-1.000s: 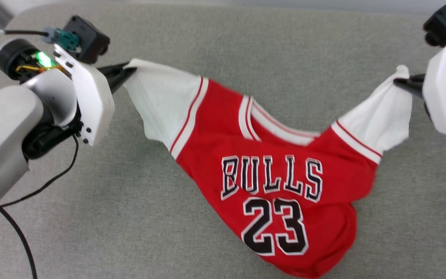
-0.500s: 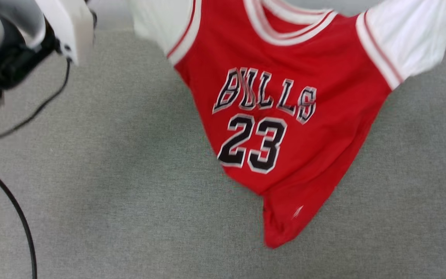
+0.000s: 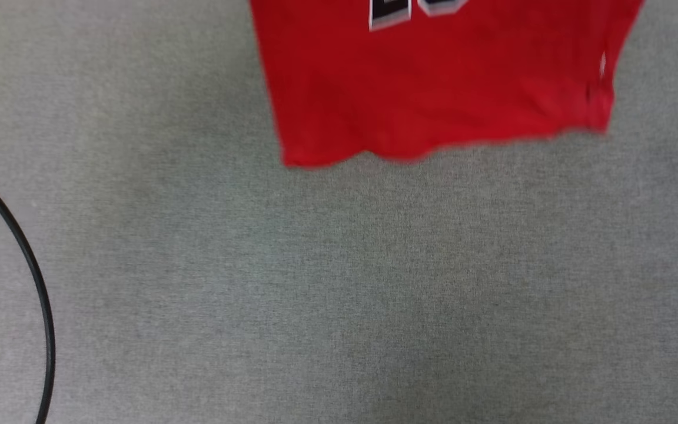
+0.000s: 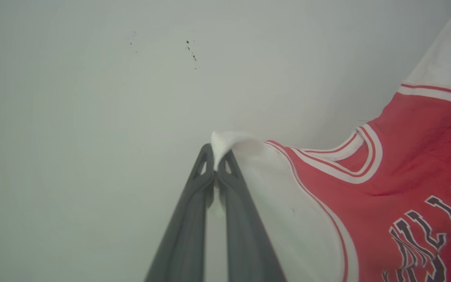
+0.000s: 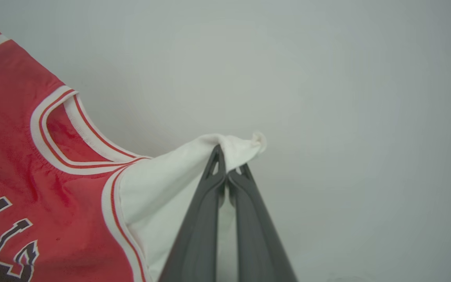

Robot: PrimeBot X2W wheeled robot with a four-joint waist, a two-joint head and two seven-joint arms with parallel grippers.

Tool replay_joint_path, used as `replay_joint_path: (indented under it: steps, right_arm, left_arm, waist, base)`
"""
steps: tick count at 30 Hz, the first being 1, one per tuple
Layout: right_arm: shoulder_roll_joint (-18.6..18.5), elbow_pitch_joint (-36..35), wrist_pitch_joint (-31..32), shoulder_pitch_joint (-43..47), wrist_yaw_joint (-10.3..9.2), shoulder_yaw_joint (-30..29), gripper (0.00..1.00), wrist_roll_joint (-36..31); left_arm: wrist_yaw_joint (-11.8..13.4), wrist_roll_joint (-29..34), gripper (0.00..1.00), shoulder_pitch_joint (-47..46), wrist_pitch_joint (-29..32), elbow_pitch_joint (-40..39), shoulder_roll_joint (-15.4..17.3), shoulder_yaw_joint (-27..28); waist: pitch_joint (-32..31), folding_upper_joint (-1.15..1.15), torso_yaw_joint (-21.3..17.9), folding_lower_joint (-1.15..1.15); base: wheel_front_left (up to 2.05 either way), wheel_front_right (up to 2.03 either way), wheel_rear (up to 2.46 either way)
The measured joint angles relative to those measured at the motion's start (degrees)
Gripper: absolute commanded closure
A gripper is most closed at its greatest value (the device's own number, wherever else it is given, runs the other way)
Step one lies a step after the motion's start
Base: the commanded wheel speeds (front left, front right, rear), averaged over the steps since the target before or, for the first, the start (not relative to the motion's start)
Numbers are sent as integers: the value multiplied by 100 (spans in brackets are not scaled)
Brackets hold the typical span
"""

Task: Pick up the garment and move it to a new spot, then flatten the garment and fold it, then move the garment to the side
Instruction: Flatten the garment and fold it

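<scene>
**DESK:** Where is the garment [image 3: 433, 88] at this moment?

**ROBOT:** It hangs in the air between my two arms, its printed front toward my head camera. Its hem [image 3: 433, 147] is loose above the grey cloth surface [image 3: 339, 306]. The hem's edge is blurred, so I cannot tell whether it touches the surface.

**DESK:** And your grip?

**ROBOT:** My left gripper [image 4: 215, 154] is pressed together on the tip of one white sleeve [image 4: 280, 196]. My right gripper [image 5: 229, 159] pinches the tip of the other sleeve [image 5: 163, 188] the same way. Only a small tuft of cloth pokes past each pair of fingers.

**DESK:** What could go wrong from here?

**ROBOT:** In my judgement, the pinch is thin. A sharp swing or a hard tug while spreading could pull a sleeve tip free, and that side would drop in a heap. If one arm lowers ahead of the other, the garment could land skewed or the hem could tuck under itself, leaving creases to flatten. A black cable [image 3: 39, 282] curves across the lower left of my head view, well apart from the garment. Laying the cloth too far that way could drape it over the cable.
</scene>
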Motion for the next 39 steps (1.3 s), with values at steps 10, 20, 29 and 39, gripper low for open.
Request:
replay_joint_path:
  steps: [10, 20, 29, 39]
  right_arm:
    - [775, 1215, -778, -1468, 0, -133, 100, -854]
    - [1115, 2024, -1177, -1848, 0, 225, 100, -808]
    - [1190, 2025, -1508, -1054, 0, 1003, 100, -350]
    - [1356, 2056, -2083, 574, 0, 1480, 100, 531]
  left_arm:
    - [-148, 162, 100, -1162, -474, 973, -144, 279]
    - [-277, 16, 100, -1356, -680, 1589, -405, 204]
    - [-312, -171, 100, -472, -992, 1766, -486, -208]
    - [-312, -500, 100, 1319, -1395, 1376, -202, -578]
  waist:
    - [558, 0, -123, 0]
    - [835, 0, -56, 0]
    - [980, 0, -139, 0]
    - [507, 0, -242, 0]
  base:
    - [0, 0, 0]
    - [0, 0, 0]
    - [0, 0, 0]
    - [0, 0, 0]
